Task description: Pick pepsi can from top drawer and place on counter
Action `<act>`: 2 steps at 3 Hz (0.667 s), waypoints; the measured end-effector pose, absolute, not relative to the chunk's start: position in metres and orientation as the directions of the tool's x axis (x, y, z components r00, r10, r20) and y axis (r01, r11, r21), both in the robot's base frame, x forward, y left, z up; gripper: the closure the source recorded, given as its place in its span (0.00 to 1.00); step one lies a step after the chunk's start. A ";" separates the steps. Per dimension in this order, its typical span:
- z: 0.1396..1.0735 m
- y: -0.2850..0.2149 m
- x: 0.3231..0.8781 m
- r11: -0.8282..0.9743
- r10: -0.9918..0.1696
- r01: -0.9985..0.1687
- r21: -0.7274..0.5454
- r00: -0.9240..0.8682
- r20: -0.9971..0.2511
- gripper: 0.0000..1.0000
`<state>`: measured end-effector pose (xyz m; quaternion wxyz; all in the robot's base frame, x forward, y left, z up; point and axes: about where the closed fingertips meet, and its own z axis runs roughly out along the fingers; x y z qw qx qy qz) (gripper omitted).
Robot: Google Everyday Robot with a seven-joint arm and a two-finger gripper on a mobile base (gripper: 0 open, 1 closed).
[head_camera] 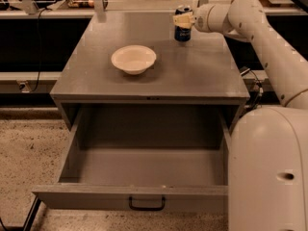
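Observation:
The pepsi can (182,32), dark blue with a silver top, stands upright at the back right of the counter (192,73). My gripper (183,20) reaches in from the right and its cream fingers are loosening around the can's upper part. The can's base is at or just above the counter surface. The top drawer (144,165) is pulled fully out below the counter, with nothing in it. Its dark handle (147,204) shows at the middle of the front panel.
A white bowl (134,58) sits on the counter left of centre, well apart from the can. My white arm (260,37) spans the right side and my base (269,172) stands beside the drawer's right end. Shelves with clutter run behind the cabinet.

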<state>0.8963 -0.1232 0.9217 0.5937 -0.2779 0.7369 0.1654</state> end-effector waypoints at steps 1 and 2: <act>0.920 -0.124 0.899 0.796 -0.208 -0.601 -0.077 -0.152 -0.966 0.59; 0.917 -0.119 0.900 0.793 -0.208 -0.605 -0.074 -0.154 -0.966 0.28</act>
